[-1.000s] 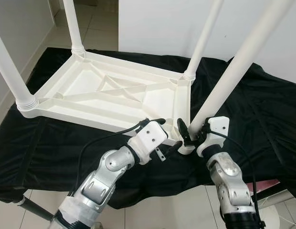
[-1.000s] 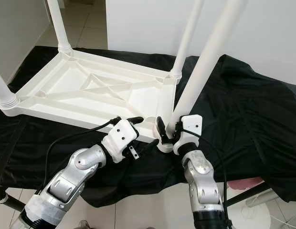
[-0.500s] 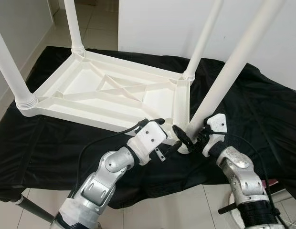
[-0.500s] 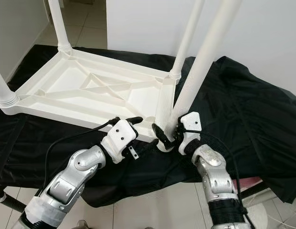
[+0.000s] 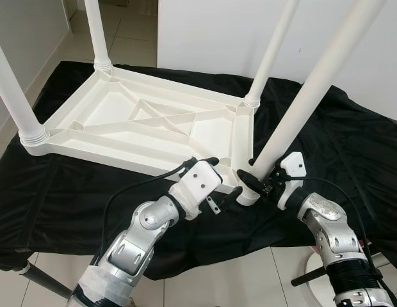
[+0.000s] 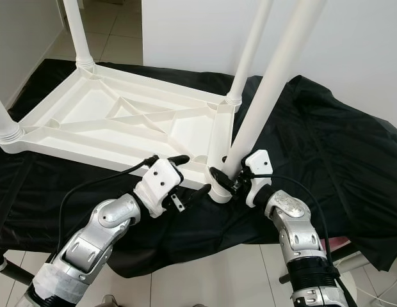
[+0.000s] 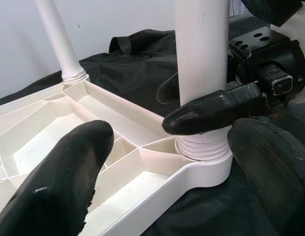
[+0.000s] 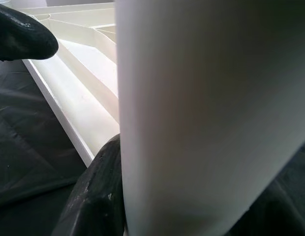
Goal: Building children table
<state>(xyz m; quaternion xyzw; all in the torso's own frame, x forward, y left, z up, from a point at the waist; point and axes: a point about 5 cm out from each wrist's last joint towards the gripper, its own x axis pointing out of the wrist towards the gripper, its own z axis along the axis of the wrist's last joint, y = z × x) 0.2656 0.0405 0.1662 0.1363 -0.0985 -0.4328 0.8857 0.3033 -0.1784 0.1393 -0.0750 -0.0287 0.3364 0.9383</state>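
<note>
where leg (image 5: 299, 109) hides right gripper (image 5: 251, 181)

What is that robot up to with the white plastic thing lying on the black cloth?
It is putting together a small white table, which lies upside down on a black cloth. Three legs already stand in their corners. The right claw is clamped around the bottom of the fourth leg, at the near corner socket. The left claw, fingers apart, sits at the table's edge beside that corner.
</note>
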